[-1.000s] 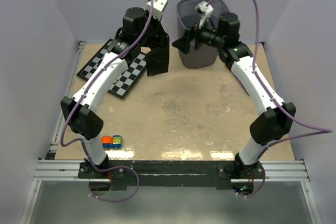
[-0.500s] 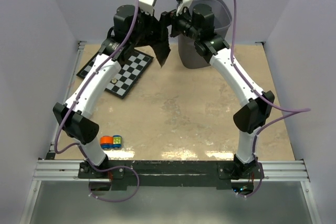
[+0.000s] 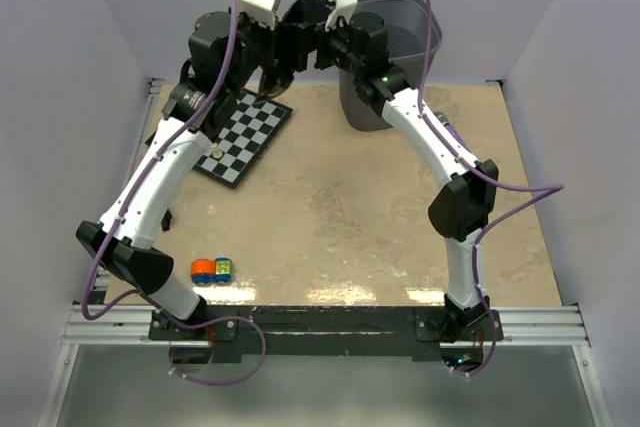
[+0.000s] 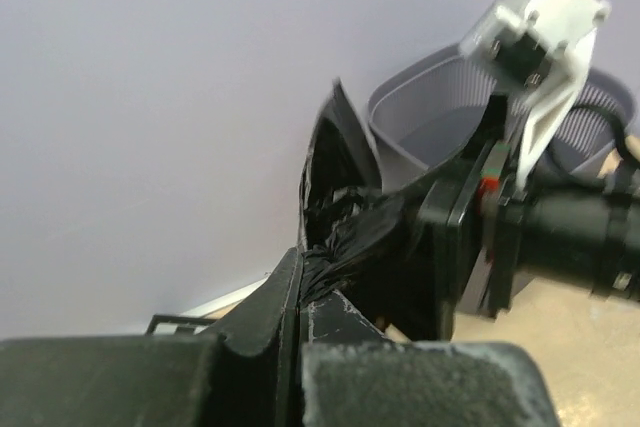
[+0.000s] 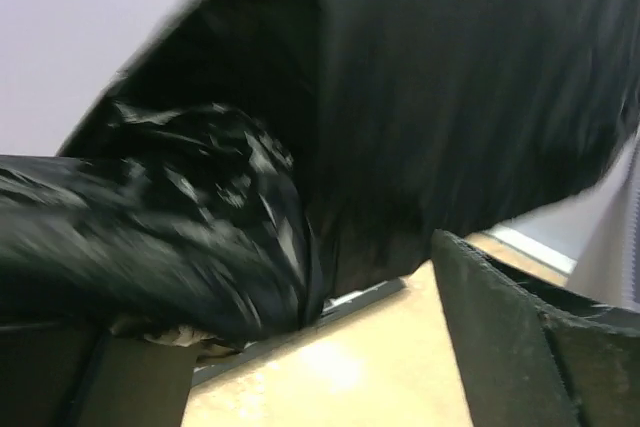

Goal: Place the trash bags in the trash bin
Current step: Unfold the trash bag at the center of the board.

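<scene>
Just ahead of its tips, left gripper (image 4: 300,282) pressed together, pinching the crumpled black bag (image 4: 338,215) in mid-air, right gripper (image 3: 303,44) facing it, jaws spread wide around the bag, bin (image 3: 422,37) just right of both grippers

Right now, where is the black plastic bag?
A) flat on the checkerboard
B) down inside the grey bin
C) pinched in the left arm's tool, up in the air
C: the left tool is shut on the trash bag, holding it aloft beside the trash bin, not in it.
</scene>
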Tool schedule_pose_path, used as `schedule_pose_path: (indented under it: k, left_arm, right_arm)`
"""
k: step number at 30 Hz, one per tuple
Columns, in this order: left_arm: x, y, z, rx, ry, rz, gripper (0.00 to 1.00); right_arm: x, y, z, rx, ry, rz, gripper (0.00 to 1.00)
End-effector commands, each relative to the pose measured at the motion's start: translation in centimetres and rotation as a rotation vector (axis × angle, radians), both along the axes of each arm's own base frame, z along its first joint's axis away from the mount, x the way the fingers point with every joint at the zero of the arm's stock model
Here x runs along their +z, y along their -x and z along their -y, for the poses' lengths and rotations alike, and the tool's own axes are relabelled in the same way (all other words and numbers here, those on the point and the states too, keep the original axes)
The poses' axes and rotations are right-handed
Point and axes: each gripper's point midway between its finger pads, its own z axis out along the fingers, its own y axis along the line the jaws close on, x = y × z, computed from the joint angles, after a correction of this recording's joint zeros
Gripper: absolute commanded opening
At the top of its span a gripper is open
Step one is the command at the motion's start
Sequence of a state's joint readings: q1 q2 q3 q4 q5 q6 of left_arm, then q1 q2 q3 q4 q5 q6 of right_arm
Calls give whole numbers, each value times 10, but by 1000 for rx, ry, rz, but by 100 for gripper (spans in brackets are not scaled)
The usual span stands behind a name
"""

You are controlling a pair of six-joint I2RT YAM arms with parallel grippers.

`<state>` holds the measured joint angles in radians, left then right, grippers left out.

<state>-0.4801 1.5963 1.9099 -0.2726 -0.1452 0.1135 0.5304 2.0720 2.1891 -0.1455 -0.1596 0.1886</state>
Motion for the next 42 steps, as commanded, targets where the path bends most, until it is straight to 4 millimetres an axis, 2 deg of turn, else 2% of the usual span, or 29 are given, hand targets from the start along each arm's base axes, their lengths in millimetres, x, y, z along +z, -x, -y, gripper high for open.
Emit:
schedule_pose_path:
  k: [1,3,4,6,12,15,21,22,24,26,29,31,33,34,37,38,39,42]
  left_arm:
    - [9,10,-32,93,-72,58,0]
    - [0,7,-46,132,-98,47,0]
    - [-4,6,-52,144,-110,42,0]
    - [-13,5,-60,165,-135,33,0]
    - [-26,1,-74,206,-173,19,0]
    - [-29,0,-77,218,-193,18,0]
    - [-37,-1,-86,248,-212,12,0]
    - [-36,0,-83,229,-201,13,0]
    - [-33,5,-68,140,-171,22,0]
    - [-29,12,-47,23,-129,38,0]
    - [-19,39,-10,-224,-87,103,0]
    - [-18,65,12,-389,-55,138,0]
    - [-22,73,19,-437,-7,106,0]
    - [-22,73,19,-432,15,91,0]
    - [-28,78,19,-436,39,66,0]
    - [-18,79,18,-437,47,106,0]
    - [-18,80,18,-437,48,105,0]
    - [-22,81,17,-442,13,111,0]
  right_arm:
    - [44,-12,42,-70,-7,114,83]
    - [49,-8,53,-26,-4,131,68]
    - [49,-6,61,-2,6,138,57]
    - [49,3,66,51,9,142,44]
    - [46,35,80,142,15,128,13]
    - [45,42,92,112,21,118,0]
    - [37,47,143,-21,19,59,0]
    - [37,55,142,20,37,76,6]
    - [32,75,128,148,55,94,31]
    - [23,94,115,266,38,90,51]
    - [19,115,92,395,-3,81,71]
    - [15,122,75,450,20,90,79]
    - [8,130,62,505,43,83,88]
    - [9,132,58,515,47,89,97]
    - [5,130,49,486,66,90,98]
    - [2,127,47,473,67,82,98]
    - [2,125,48,456,57,73,98]
    - [13,126,47,481,4,61,97]
